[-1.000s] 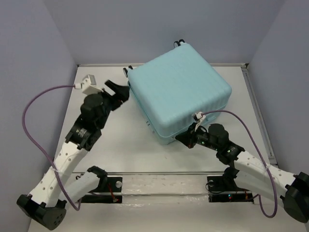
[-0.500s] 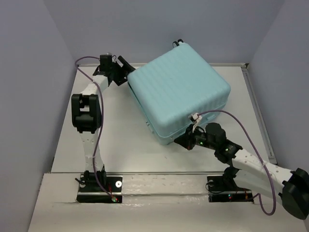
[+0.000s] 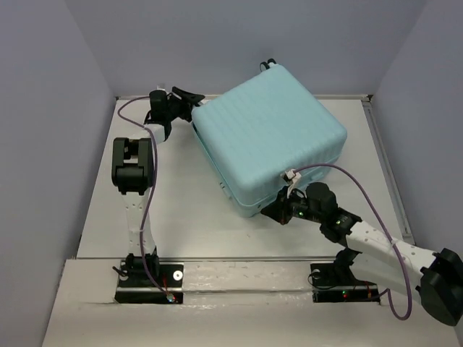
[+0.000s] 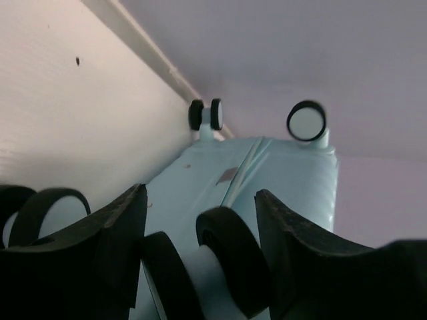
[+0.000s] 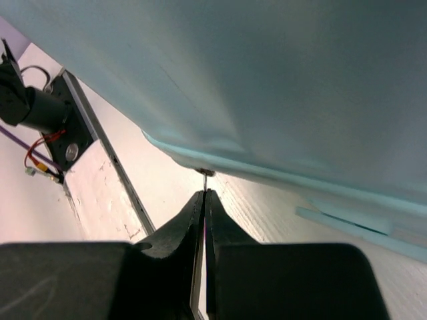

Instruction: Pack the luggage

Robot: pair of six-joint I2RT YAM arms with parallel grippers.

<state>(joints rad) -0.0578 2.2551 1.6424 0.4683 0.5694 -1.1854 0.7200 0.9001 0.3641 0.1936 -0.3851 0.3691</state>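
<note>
The luggage, a pale aqua ribbed hard-shell suitcase, lies closed and flat on the white table. My left gripper is at its far left corner. In the left wrist view the gripper is open, with its jaws on either side of a black-and-white caster wheel of the luggage. My right gripper is at the near corner. In the right wrist view it is shut on a thin metal zipper pull under the luggage's edge.
Two more caster wheels stick out toward the back wall. A raised rail runs along the table's far edge, with grey walls on three sides. The right arm's base mount lies at the table's near edge.
My left arm has swung from the left side of the table out to the luggage's far left corner, onto a wheel. My right gripper has shifted only slightly.
</note>
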